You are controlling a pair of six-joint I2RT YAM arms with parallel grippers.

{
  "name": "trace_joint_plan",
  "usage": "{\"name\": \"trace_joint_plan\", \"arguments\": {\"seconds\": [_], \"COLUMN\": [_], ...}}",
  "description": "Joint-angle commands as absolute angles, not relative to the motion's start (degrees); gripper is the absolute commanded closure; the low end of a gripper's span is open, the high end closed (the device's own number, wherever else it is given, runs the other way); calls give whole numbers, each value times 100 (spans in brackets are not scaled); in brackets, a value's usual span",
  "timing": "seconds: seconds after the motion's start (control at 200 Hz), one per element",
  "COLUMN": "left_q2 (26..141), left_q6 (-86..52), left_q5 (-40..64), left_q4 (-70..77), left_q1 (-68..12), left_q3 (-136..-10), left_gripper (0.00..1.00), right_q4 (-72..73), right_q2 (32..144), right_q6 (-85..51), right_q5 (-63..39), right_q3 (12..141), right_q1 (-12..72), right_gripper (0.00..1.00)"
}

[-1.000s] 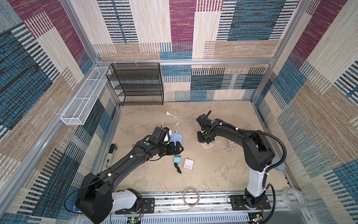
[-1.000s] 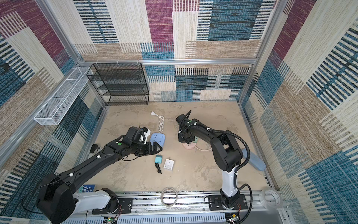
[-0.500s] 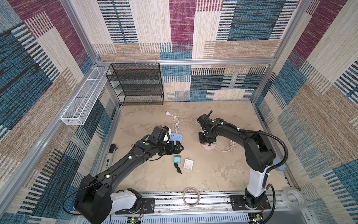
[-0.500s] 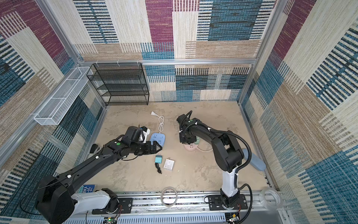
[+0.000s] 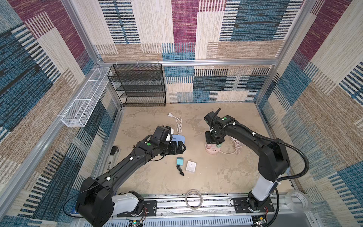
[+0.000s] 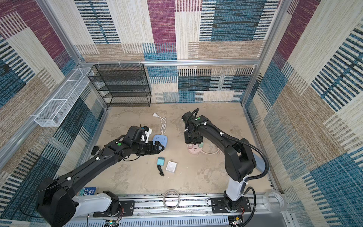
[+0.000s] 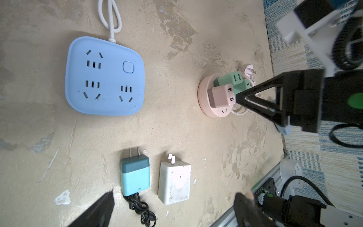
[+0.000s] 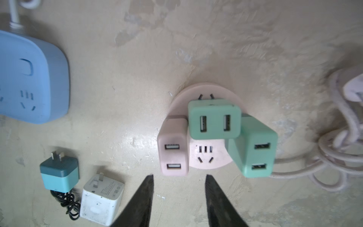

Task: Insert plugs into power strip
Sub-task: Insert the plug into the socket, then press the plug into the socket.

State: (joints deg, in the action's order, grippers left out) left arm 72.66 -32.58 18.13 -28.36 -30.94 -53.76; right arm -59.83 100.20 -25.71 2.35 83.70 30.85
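Our right gripper (image 8: 179, 177) hangs tips-down over the pink strip (image 8: 211, 157), its jaws parted and clamped on nothing. Three plugs stand in that strip. The pink plug (image 8: 172, 146) is at one edge and a mint plug (image 8: 214, 119) sits right against it. A second mint plug (image 8: 255, 147) is on the side toward the pink cord (image 8: 334, 157), which lies coiled on the floor (image 8: 216, 49) just beside the strip. The second mint plug looks tilted outward in the right wrist view, and we cannot tell whether it is fully seated. In the left wrist view, one right fingertip (image 7: 240, 97) sits just beside the pink plug's top. We cannot tell whether it touches.

Our left gripper (image 5: 179, 148) hovers above the floor with its jaws wide apart, holding nothing. In both top views it is at the edge of the blue strip (image 7: 104, 76). The teal plug (image 7: 135, 175) and the white plug (image 7: 174, 181) lie side by side on the floor near this gripper, apart from both strips, with their prong ends facing the blue strip. The teal plug's black cord (image 7: 141, 210) is bunched up behind it. The blue strip's white cord (image 7: 110, 17) loops away across the floor.
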Motion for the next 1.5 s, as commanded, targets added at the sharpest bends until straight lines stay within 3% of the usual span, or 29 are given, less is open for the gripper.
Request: {"name": "trace_joint_plan", "arguments": {"seconds": [0.0, 0.045, 0.11, 0.18, 0.601, 1.492], "left_q2": [7332, 7392, 7497, 7596, 7767, 7957], "left_q6": [-3068, -3068, -3068, -3060, -3056, -3142], "left_q5": [1706, 1722, 1764, 1827, 1898, 2049], "left_q4": [-2840, -2810, -2789, -2803, -2778, -2606], "left_q1": [-3089, -3094, -3094, -3094, -3094, -3093], "left_q3": [-5455, -5491, -5568, -5664, -5713, -5669], "left_gripper": [0, 0, 0, 1, 1, 2], "right_q4": [-6222, -6218, -6200, -6210, -5433, -5082], "right_q2": [9837, 9811, 9808, 9816, 9769, 10037], "right_q6": [-2639, -2621, -2619, -2635, -2297, -2223], "right_q5": [593, 638, 777, 964, 534, 208], "right_q3": [8391, 8352, 8278, 8206, 7617, 7376], "right_q1": [3019, 2977, 2927, 2843, 2245, 2249], "right_gripper": [65, 70, 87, 94, 92, 95]}}
